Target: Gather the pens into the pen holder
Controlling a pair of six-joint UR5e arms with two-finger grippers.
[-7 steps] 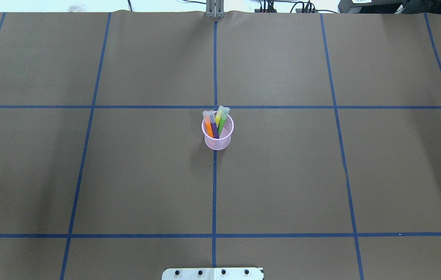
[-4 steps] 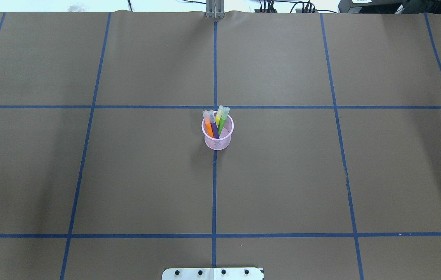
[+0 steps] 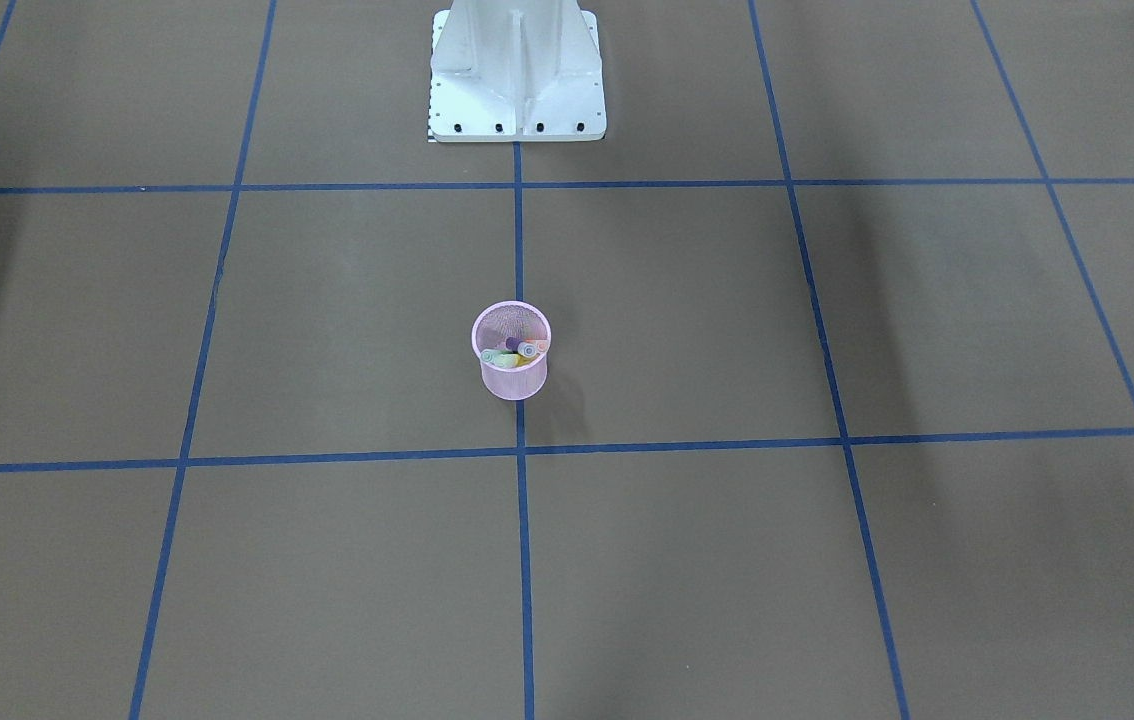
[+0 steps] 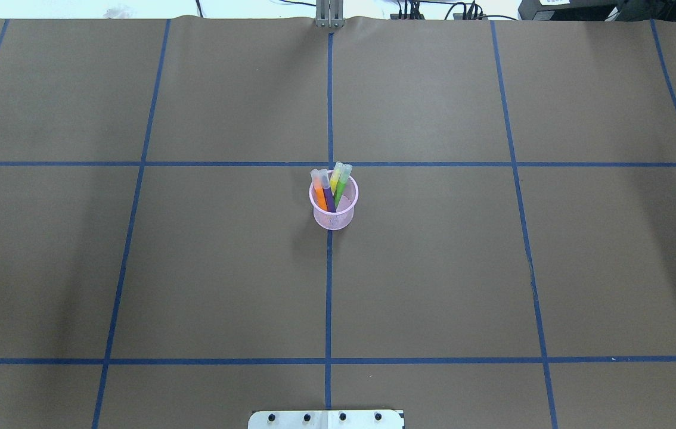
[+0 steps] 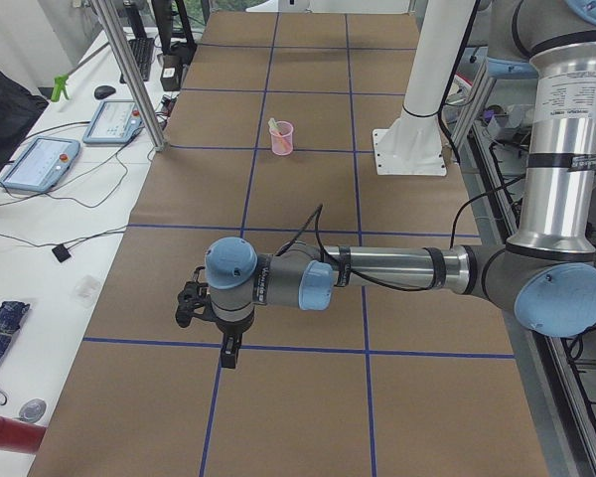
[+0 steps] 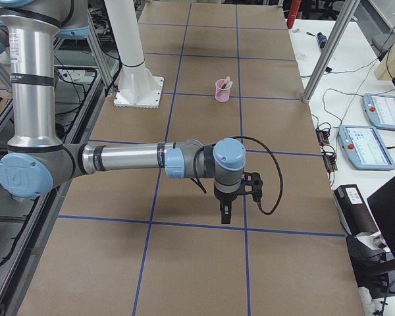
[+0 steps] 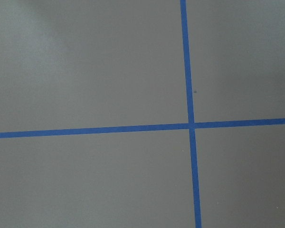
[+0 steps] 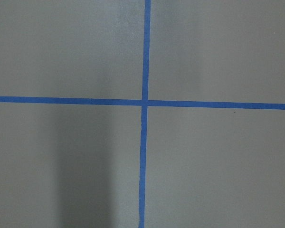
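Overhead exterior shows the brown-papered bench [image 4: 433,268] crossed by blue tape lines [image 4: 329,298]. From the side views, the left arm [image 5: 377,268] and right arm [image 6: 125,158] reach out over the bench, well above its top. I cannot tell whether the left gripper [image 5: 228,354] or right gripper [image 6: 224,214] is parted. The pink pen holder [image 4: 333,221] stands upright mid-bench, well apart from every edge, with the pens [image 4: 329,199] leaning inside it.

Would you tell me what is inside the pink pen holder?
The pen holder holds an orange pen, a purple pen, a yellow pen and a green pen, caps up. Its wall hides their lower ends.
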